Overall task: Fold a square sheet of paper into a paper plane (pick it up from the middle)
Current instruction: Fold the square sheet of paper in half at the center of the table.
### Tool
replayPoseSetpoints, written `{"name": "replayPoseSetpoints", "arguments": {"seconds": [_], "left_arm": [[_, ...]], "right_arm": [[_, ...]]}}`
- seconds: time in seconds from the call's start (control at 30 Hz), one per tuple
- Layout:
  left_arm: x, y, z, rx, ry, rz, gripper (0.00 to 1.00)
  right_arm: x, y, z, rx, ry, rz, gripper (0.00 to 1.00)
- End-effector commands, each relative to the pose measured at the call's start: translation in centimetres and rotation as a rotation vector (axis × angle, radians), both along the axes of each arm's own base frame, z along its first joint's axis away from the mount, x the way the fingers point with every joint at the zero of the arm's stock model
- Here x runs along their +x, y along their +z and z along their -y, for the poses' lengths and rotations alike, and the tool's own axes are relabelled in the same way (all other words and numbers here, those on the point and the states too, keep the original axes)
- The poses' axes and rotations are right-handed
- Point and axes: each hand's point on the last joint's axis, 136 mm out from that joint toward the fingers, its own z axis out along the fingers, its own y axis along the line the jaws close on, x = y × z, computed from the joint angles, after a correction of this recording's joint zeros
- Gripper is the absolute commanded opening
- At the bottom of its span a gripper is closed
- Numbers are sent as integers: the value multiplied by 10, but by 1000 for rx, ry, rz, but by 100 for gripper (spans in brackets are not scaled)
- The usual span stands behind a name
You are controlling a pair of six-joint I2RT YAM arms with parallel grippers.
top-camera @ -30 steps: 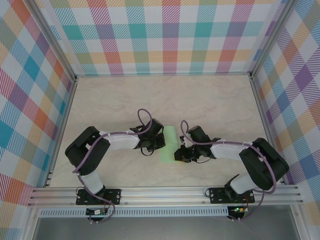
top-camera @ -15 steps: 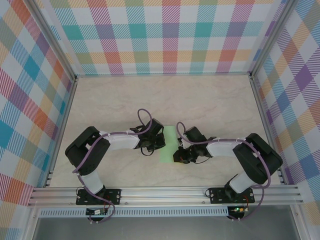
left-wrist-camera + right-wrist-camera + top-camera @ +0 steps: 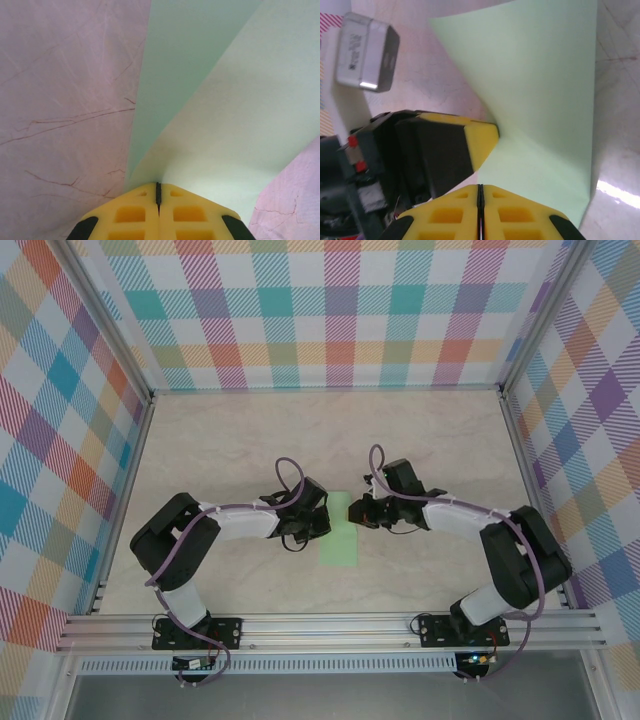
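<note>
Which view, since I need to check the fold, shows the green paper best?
Right wrist: the green paper is large there, a raised flap meeting the flat layer along a crease. Top external shows it as a small strip; left wrist shows two layers close up, edges cut off.

Legible text: none. Small silver-grey rectangular metal box (image 3: 367, 52), right wrist view: dark print on its broad face, too blurred to read.

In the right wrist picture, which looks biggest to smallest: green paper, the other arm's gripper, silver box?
1. the green paper
2. the left gripper
3. the silver box, though it may be farther from the camera, so its real size is unsure.
</note>
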Motion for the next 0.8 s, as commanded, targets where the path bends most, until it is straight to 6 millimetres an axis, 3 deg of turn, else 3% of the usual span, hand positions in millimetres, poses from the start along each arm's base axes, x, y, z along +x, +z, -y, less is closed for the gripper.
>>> {"name": "replayPoseSetpoints", "arguments": {"seconds": [0.0,0.37,0.47,0.57,0.77], "left_arm": [[-30,-33,-29,143,-15,-94,0],[-33,-37,-33,154,-15,-99,0],[-33,-37,-33,154,-15,-99,0],[-33,-38,-33,158,-16,-100,0],[-34,-38,-35,163,-16,-102,0]], "right_arm": [[3,-7,-6,14,46,-4,10],[-3,-63,13,-144,31,-73,9],[-6,-69,14,-152,38,-92,9],[-4,-58,9,-127,50,-88,9],[15,-14,-4,-36,60,-10,10]]}}
